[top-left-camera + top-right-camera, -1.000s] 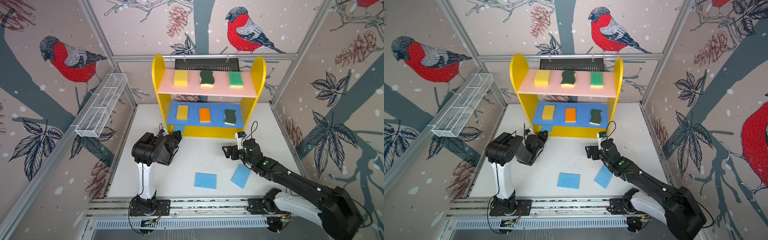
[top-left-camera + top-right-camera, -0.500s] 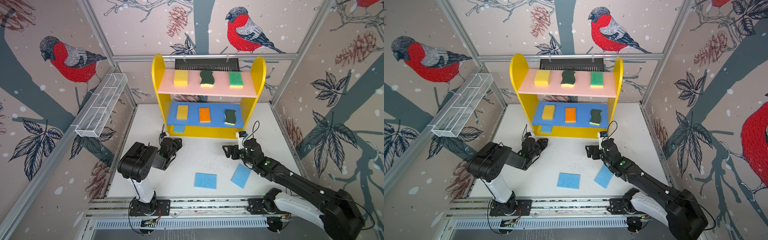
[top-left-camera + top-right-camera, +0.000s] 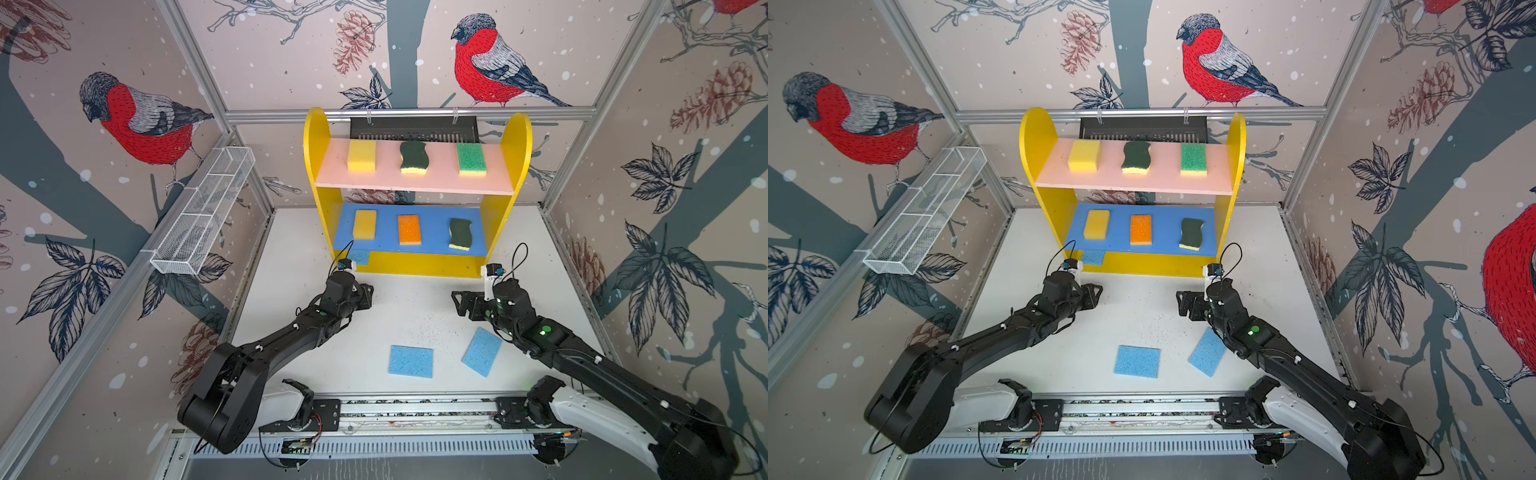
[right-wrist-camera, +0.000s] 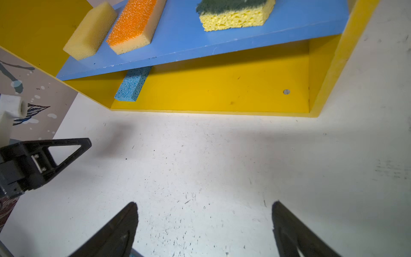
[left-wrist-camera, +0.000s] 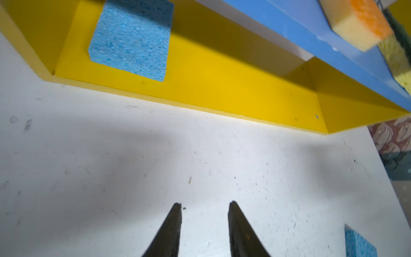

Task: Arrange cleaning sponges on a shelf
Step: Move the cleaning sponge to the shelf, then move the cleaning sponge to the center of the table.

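**A:** What stands on the shelf (image 3: 312,166)?

**B:** The pink board (image 3: 415,185) carries 3 in a row: a yellow sponge (image 3: 361,156), a wavy dark-green sponge (image 3: 413,157) and a bright-green-topped sponge (image 3: 471,159). The blue board (image 3: 432,245) carries 3 also: a second yellow sponge (image 3: 365,224), an orange-topped sponge (image 3: 409,229) and a second wavy sponge (image 3: 460,234).

**A:** And the yellow bottom (image 5: 222,84)?

**B:** 1 light-blue sponge (image 5: 131,42) lies at its left end, near the side wall but apart from it, a little behind the front edge. From there to the right wall the bottom is bare.

**A:** And the counter (image 3: 415,307)?

**B:** A straight blue sponge (image 3: 411,361) and a slanted blue sponge (image 3: 482,351) lie near each other, not touching.

**A:** The hands?

**B:** The left hand (image 5: 205,203) has a narrow gap and holds nothing. The right hand (image 4: 204,203) is wide and holds nothing. Both hang over bare counter before the shelf, with free room between them.
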